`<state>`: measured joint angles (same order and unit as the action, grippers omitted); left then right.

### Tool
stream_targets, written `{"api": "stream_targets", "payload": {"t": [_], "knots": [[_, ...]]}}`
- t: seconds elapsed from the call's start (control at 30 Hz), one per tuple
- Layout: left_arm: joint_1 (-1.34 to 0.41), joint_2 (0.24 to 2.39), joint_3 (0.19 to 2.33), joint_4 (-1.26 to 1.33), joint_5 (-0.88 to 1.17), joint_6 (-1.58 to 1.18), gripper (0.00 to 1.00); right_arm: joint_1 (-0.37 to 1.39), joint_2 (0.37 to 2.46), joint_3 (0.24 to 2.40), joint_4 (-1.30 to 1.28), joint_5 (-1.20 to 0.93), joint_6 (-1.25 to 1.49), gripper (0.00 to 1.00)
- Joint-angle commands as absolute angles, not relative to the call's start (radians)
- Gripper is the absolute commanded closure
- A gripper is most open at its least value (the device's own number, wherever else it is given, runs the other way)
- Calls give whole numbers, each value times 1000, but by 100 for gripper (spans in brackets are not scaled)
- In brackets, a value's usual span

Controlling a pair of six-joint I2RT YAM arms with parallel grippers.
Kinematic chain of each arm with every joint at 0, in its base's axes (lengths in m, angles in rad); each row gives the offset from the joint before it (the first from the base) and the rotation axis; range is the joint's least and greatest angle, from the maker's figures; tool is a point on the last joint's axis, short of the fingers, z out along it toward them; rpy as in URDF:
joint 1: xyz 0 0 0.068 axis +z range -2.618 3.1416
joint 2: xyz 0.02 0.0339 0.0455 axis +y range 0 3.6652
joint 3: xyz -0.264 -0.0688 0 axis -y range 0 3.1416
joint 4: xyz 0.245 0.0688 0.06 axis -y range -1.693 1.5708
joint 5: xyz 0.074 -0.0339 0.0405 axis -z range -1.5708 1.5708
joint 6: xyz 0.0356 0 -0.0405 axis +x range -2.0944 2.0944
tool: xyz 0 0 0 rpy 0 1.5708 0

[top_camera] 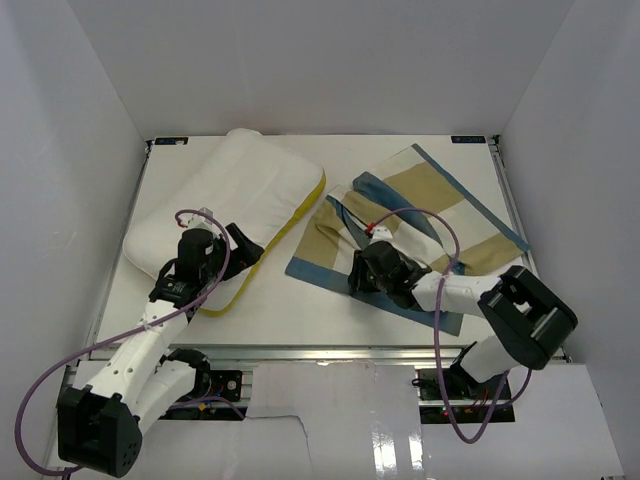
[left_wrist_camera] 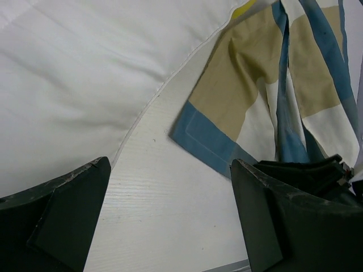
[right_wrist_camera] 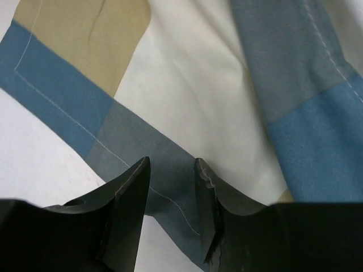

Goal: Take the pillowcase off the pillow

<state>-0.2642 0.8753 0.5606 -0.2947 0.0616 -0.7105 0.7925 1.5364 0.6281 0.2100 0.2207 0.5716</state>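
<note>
- White pillow lies bare on the left half of the table. Its yellow piping is exposed and no checked fabric shows on it.
- Pillowcase is spread limp and partly folded on the right half, clear of the pillow along most of its length. At the far corner by the piping I cannot tell whether the two touch.
- Judgement: the cover is off, so the task looks essentially done. At most the arms need to back off.
- Left gripper is released, jaws spread wide, holding nothing. It sits above the pillow's yellow-piped right edge.
- Right gripper is low over the cover's blue border. Its jaws stand a narrow gap apart, with flat cloth beneath and none visibly pinched between them.
</note>
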Motion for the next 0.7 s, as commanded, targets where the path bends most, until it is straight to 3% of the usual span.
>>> {"api": "stream_targets", "payload": {"t": [0.0,0.2,0.27,0.5,0.67], "knots": [[-267,871,580,-302,19,-700,2,792,1462,465,98,281,597,57],[-267,879,563,-316,-103,-741,2,792,1191,380,127,217,526,54],[-267,888,545,-296,-106,-744,2,796,1137,408,85,160,479,45],[-265,942,549,-327,-236,-764,2,801,885,603,-244,259,434,18],[-265,983,514,-285,-258,-773,2,721,856,738,-437,538,425,4]]}}
